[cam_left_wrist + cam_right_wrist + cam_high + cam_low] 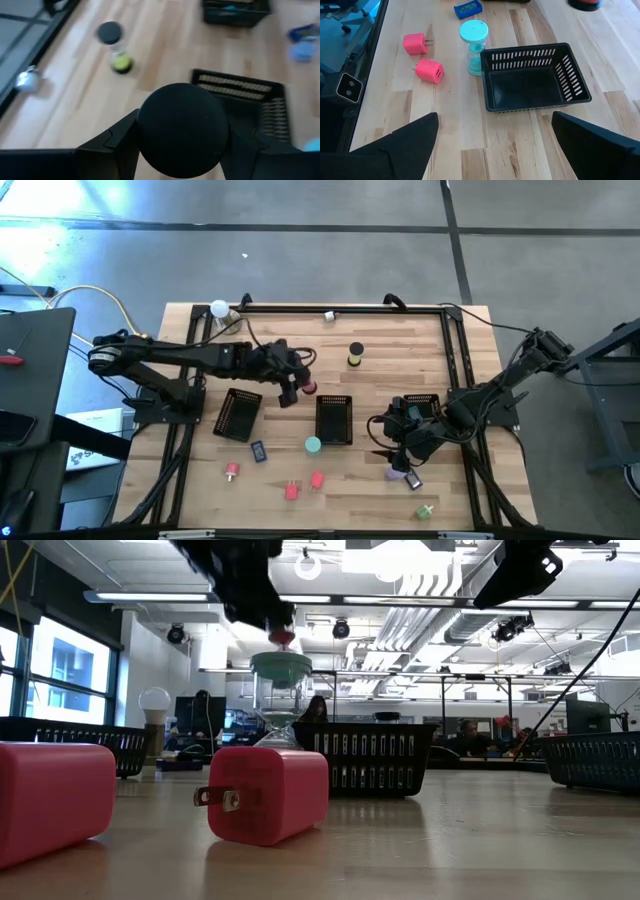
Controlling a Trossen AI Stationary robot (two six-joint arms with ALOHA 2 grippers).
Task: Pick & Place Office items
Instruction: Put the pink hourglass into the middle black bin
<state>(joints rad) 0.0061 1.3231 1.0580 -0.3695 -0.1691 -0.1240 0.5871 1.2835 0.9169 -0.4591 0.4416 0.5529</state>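
Left hand (291, 388) grasps a black-capped red piece (308, 386) above the table (400, 340), between two mesh trays (334, 420). Right hand (392, 452) released, near a purple roll (397, 473).

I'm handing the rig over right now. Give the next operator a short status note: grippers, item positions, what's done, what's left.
Left gripper: shut on a black-capped item with a red end, held in the air between the left tray and middle tray.
Right gripper: open, empty, raised beside the right tray, near a purple item.
Middle tray looks empty.
Still on the table: teal hourglass, three pink plug blocks, blue rectangle, green bit, black-and-yellow hourglass.
Left: place the held item, then the rest.
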